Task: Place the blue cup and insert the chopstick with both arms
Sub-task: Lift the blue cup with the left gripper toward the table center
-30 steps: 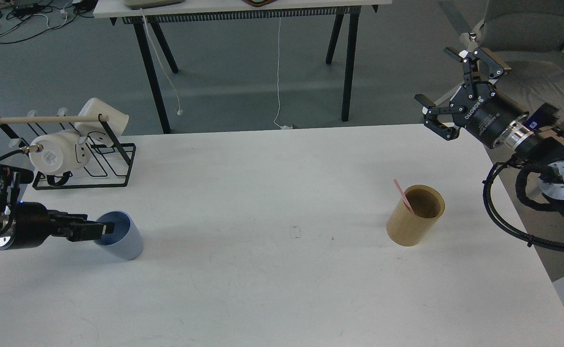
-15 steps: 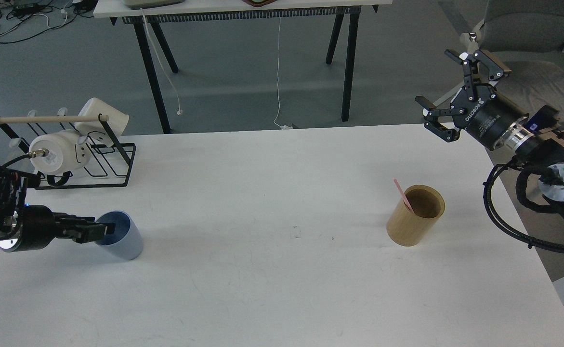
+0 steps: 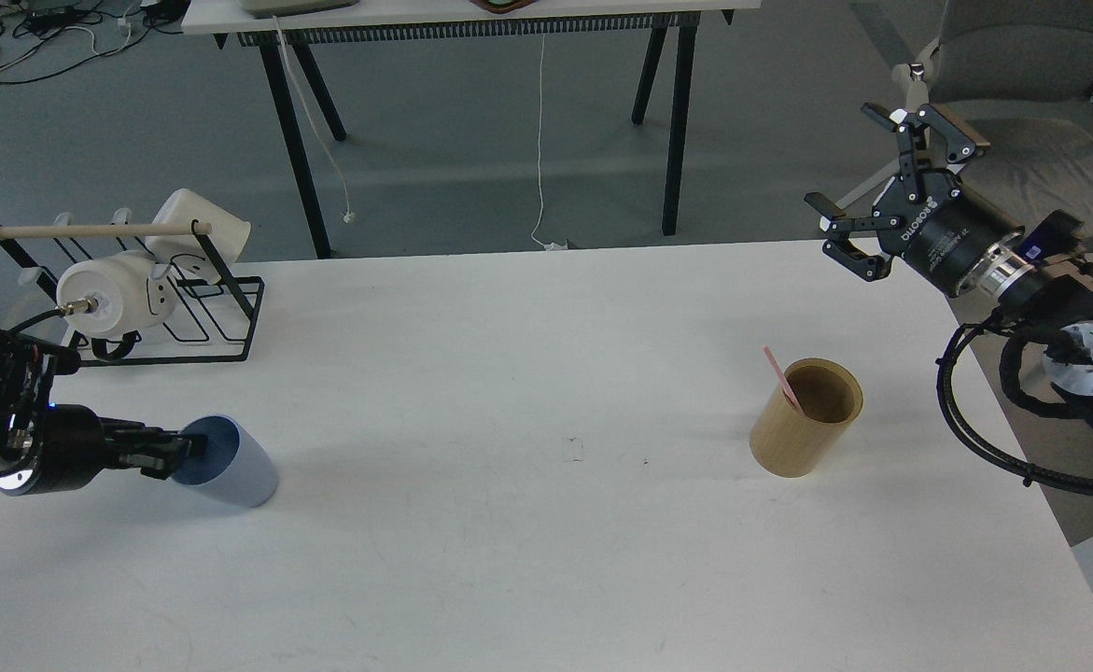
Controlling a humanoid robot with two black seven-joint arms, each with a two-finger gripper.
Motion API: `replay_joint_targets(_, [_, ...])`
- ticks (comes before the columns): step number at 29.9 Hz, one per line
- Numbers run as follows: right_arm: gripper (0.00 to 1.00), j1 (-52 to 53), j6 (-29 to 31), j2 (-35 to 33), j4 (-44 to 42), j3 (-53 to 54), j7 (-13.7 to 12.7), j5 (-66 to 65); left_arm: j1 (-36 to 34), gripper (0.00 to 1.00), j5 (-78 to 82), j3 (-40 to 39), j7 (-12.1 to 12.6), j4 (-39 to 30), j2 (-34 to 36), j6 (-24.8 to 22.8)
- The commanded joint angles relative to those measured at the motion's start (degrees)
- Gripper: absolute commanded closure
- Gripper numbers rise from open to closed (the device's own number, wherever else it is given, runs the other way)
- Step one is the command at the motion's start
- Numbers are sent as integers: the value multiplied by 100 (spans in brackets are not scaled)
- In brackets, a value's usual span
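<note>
Cup (image 3: 227,461) now tipped more toward left arm; left fingers (image 3: 175,451) pulled back a bit, pinching cup rim. Cup sits at left of bench (image 3: 546,560). Right fingers (image 3: 882,177) spread wide, empty, up high. Chopstick (image 3: 782,378) already in holder (image 3: 805,417). Cup may fall over.

Your right claw (image 3: 882,182) is a black linkage hand with two jointed fingers on a thick cylindrical body printed with white lettering, joined to the arm by a silver ring. Behind it you see a looped black corrugated cable and a round silver joint cap. Your left claw (image 3: 168,453) is a dark, slim pair of fingers on a glossy black cylinder, with tangled thin wires and a small blue light.
</note>
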Motion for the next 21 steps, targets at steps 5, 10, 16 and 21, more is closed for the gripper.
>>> replay_joint_targets(5, [1,0,0,-1,0,1,5,1,-51,99,21,-2,0,-65,-10,125])
replay_joint_targets(10, [1,0,0,-10,-35,10,5,-8,-262,99,12,-46,0,-364,43,196])
replay_joint_targets(16, [1,9,0,-1,-597,475,5,18,-955,99,3,-81,0,-750,-141,38])
replay_joint_targets(21, [1,114,0,-1,-1141,730,-39,62,-1772,99,-6,-20,0,-830,-1037,-434])
